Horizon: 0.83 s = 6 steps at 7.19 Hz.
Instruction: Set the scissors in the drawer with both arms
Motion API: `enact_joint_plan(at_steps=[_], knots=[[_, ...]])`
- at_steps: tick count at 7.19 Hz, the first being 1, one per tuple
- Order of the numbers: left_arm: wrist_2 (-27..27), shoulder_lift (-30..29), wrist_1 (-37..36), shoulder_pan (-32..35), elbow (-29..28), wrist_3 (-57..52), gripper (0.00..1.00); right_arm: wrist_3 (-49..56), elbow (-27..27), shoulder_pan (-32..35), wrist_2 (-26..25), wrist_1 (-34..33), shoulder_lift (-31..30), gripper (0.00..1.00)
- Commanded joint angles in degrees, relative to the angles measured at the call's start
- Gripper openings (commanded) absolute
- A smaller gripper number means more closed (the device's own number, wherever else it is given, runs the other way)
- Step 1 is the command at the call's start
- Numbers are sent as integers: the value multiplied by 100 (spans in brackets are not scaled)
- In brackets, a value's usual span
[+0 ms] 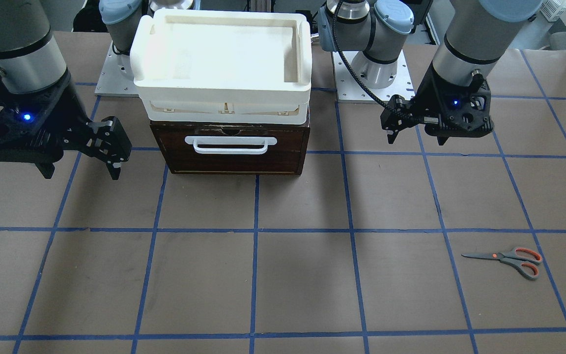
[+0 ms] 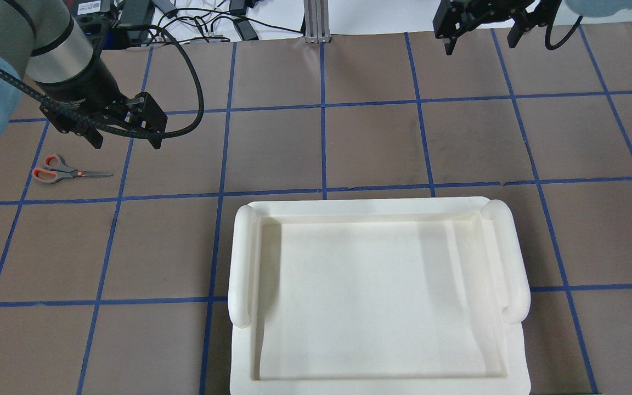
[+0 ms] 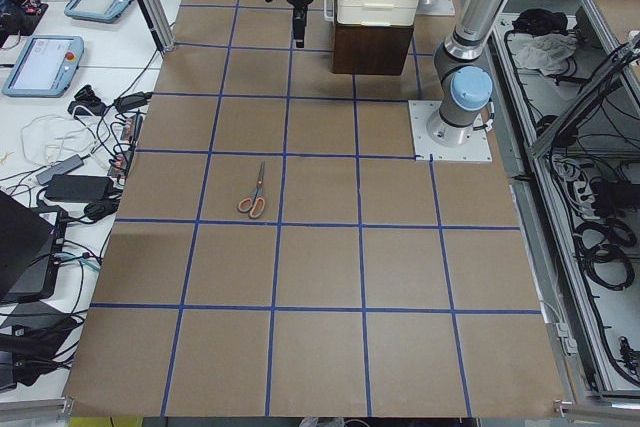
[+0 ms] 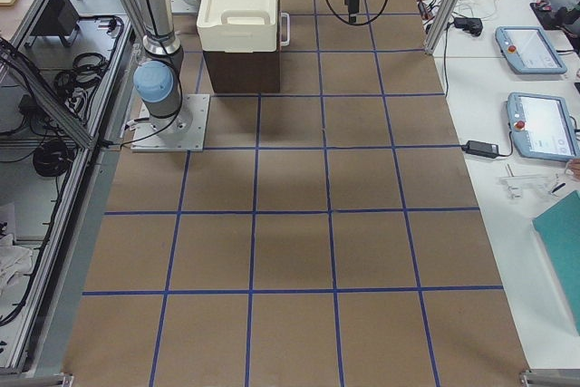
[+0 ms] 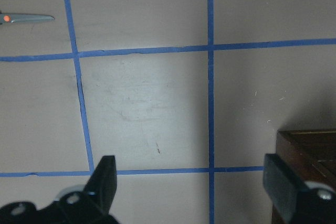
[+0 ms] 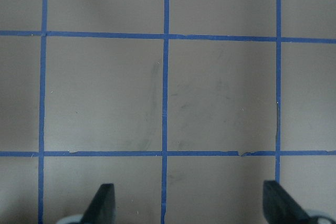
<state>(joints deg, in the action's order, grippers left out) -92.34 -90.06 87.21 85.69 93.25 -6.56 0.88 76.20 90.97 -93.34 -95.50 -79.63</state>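
Note:
The scissors [image 1: 506,259] lie flat on the brown table, grey loops lined orange-red; they also show in the overhead view [image 2: 66,173] and the exterior left view [image 3: 255,190]. Only the blades and pivot show in the left wrist view. The dark brown drawer [image 1: 234,152] with its white bar handle [image 1: 234,144] is shut. My left gripper [image 2: 127,144] hovers open and empty above the table, just beyond the scissors, between them and the drawer [image 1: 416,141]. My right gripper [image 1: 81,174] hangs open and empty on the drawer's other side [image 2: 480,46].
A cream-white plastic tray [image 1: 140,59] sits on top of the drawer box and hides the box in the overhead view [image 2: 244,258]. Blue tape lines grid the table. A corner of the drawer box [image 5: 310,150] shows by my left fingers. Pendants and cables lie off the table's far side.

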Motion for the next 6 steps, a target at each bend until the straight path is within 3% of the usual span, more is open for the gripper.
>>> enact_joint_plan(at_steps=[1,5,6], knots=[[-12,6,6,-34,0,-21,100,0,0,0,0,-4,0,100],[-3,33,50,-43,0,-12,100,70,9,79,0,92,0,100],[-47,24,41,-61,0,-21,100,96,78,227,218,110,26,100]])
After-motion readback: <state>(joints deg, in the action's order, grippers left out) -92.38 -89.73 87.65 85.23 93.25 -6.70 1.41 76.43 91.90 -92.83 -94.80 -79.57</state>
